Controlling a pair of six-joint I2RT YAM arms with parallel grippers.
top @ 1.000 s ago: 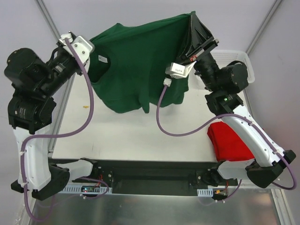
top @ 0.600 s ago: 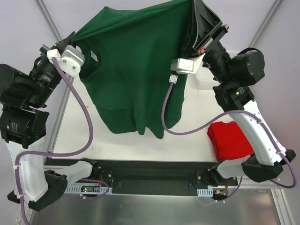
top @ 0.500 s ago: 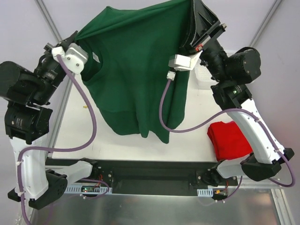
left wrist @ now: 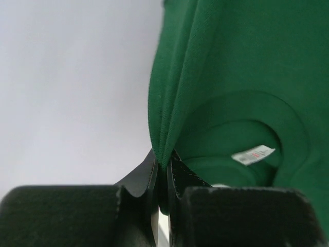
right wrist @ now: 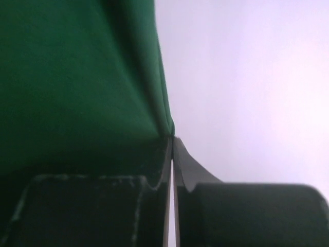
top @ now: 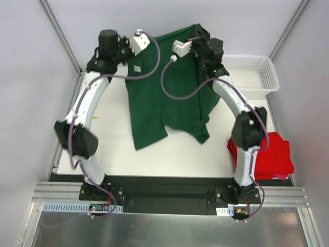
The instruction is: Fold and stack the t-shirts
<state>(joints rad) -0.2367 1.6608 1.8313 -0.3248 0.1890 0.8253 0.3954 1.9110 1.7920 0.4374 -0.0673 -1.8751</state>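
The dark green t-shirt (top: pixel 164 98) is stretched out at the far side of the table, its lower half trailing over the tabletop toward me. My left gripper (top: pixel 146 40) is shut on one shoulder edge; the left wrist view shows a fold of the green t-shirt (left wrist: pixel 205 92) pinched between the jaws of the left gripper (left wrist: pixel 163 162), the neck label beside it. My right gripper (top: pixel 194 37) is shut on the other top corner, where the green t-shirt (right wrist: pixel 77 72) runs into the right gripper (right wrist: pixel 171 138). The red t-shirt (top: pixel 270 154) lies bunched at the near right table edge.
A white mesh basket (top: pixel 252 72) stands at the far right, close behind the right arm. Both arms reach far across the table (top: pixel 108 139). Slanted metal frame posts (top: pixel 59 31) rise at the far left and far right corners.
Both arms have swung from high near the camera out to the far side, carrying the green t-shirt with them. Its hem now drags on the table. The red t-shirt shows more fully.
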